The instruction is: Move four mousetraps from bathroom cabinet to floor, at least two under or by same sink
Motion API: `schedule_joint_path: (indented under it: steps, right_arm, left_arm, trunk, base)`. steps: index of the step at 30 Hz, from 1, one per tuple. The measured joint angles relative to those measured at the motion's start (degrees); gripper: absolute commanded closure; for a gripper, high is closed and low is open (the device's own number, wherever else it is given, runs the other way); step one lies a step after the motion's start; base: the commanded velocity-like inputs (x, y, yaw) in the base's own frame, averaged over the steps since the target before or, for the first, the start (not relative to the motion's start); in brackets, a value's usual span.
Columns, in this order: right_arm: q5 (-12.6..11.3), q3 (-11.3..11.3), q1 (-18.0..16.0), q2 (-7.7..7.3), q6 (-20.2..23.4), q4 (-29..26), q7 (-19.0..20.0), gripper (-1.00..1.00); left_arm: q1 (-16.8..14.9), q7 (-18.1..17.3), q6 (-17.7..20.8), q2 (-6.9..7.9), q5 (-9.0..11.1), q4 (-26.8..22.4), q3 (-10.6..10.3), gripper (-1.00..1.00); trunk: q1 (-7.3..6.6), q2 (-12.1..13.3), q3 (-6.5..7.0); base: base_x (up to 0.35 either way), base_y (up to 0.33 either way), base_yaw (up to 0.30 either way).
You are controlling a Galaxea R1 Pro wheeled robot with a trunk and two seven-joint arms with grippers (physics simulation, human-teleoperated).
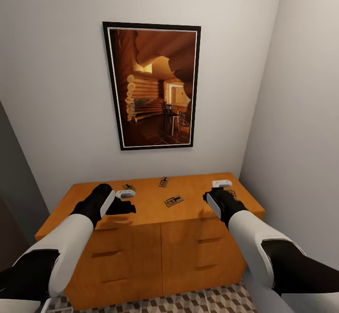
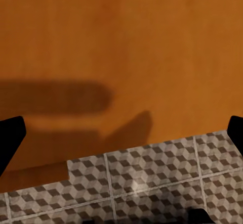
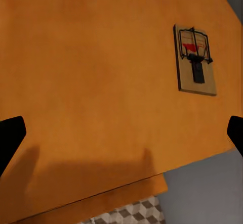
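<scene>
The orange-brown cabinet (image 1: 141,244) stands against the wall, with the mousetraps lying on its flat top. One trap (image 1: 173,201) rests near the front middle, another (image 1: 163,181) further back, and a third (image 1: 128,187) just behind my left gripper (image 1: 123,201). A fourth trap (image 1: 231,193) peeks out beside my right gripper (image 1: 217,191); the right wrist view shows that trap (image 3: 196,59) near the top's right end. Both grippers hover over the cabinet top, open and holding nothing: left gripper (image 2: 121,133), right gripper (image 3: 121,135).
A framed picture (image 1: 153,86) hangs above the cabinet. A grey wall (image 1: 301,138) closes in right beside the cabinet's right end. Cube-patterned floor tiles (image 1: 202,301) show in front of the cabinet, and the same floor (image 2: 152,183) appears below the top's edge.
</scene>
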Motion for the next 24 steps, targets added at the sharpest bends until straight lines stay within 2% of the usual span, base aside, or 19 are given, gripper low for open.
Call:
schedule_joint_path:
  steps: [6, 14, 24]
  right_arm:
    - [0.09, 0.00, -0.98, 0.14, -1.12, 1.59, -0.23, -1.00]
    - [0.42, 0.15, -1.20, 0.25, -0.91, -0.70, 0.09, -1.00]
    - [0.57, 0.20, -1.23, 0.07, 1.50, -1.83, 0.36, -1.00]
  left_arm:
    - [-0.03, -0.42, -0.06, -0.08, 0.07, -0.71, -0.01, -1.00]
    - [-0.05, -0.59, -0.01, -0.19, 0.08, -2.85, -0.10, -1.00]
    - [-0.05, -0.60, -0.05, -0.24, 0.09, -4.33, -0.19, -1.00]
  trunk:
    - [0.00, 0.00, 0.00]
    - [0.00, 0.00, 0.00]
    - [0.00, 0.00, 0.00]
  base:
    - [0.000, 0.000, 0.000]
    - [0.000, 0.000, 0.000]
    - [0.000, 0.000, 0.000]
